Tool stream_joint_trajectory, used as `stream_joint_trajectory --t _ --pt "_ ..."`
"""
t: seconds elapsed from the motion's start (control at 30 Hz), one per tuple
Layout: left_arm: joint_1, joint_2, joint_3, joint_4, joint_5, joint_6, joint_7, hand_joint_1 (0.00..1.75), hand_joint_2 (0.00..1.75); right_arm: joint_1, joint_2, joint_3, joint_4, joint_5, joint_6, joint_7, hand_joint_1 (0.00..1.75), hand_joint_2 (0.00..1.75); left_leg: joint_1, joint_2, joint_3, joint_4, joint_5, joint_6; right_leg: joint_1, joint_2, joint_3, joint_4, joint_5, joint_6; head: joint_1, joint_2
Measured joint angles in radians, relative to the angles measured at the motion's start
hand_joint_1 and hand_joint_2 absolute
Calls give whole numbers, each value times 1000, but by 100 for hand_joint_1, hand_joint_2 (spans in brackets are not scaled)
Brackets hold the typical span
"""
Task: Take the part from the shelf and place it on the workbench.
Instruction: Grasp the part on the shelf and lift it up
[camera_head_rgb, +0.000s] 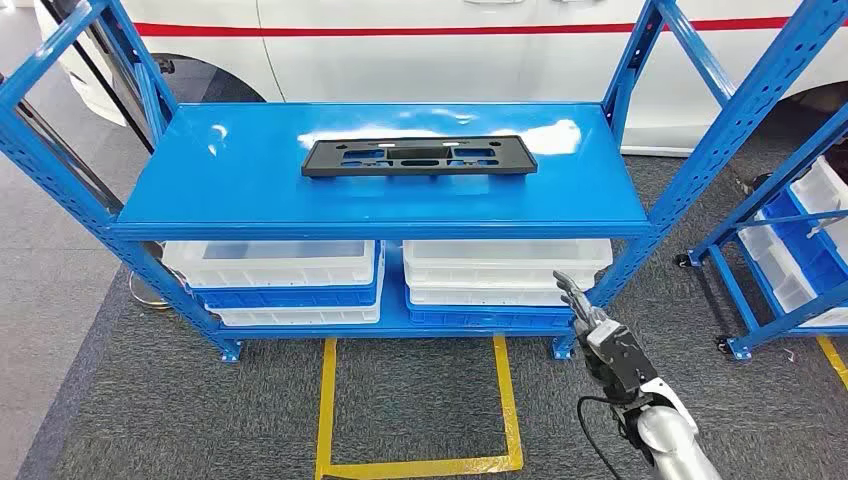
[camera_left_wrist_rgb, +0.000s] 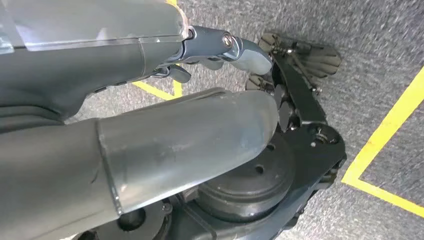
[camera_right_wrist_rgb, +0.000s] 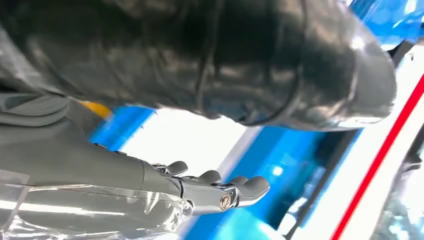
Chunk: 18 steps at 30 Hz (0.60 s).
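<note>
A flat black rectangular part (camera_head_rgb: 419, 157) with cut-outs lies in the middle of the blue shelf's top board (camera_head_rgb: 230, 180). My right hand (camera_head_rgb: 592, 322) is raised in front of the shelf's right front leg, well below and to the right of the part. Its fingers (camera_right_wrist_rgb: 220, 187) are stretched out and hold nothing, with the blue shelf blurred behind them. My left hand (camera_left_wrist_rgb: 150, 115) hangs over the grey carpet, its fingers (camera_left_wrist_rgb: 240, 50) extended and empty.
White and blue bins (camera_head_rgb: 275, 280) are stacked on the lower shelf level. A white car with a red stripe (camera_head_rgb: 430, 30) stands behind the shelf. A second blue rack with bins (camera_head_rgb: 800, 240) stands at the right. Yellow tape (camera_head_rgb: 420, 465) marks the carpet in front.
</note>
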Motion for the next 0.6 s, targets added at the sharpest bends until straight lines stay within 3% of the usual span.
stream_joint_trajectory --t 0.6 --pt "-68 18 236 82 -277 -103 -105 0 0 -285 -31 282 -34 315 -117 64 0 0 -1 -1 1 0 1 1 0 0 0 0 0 1 0 0"
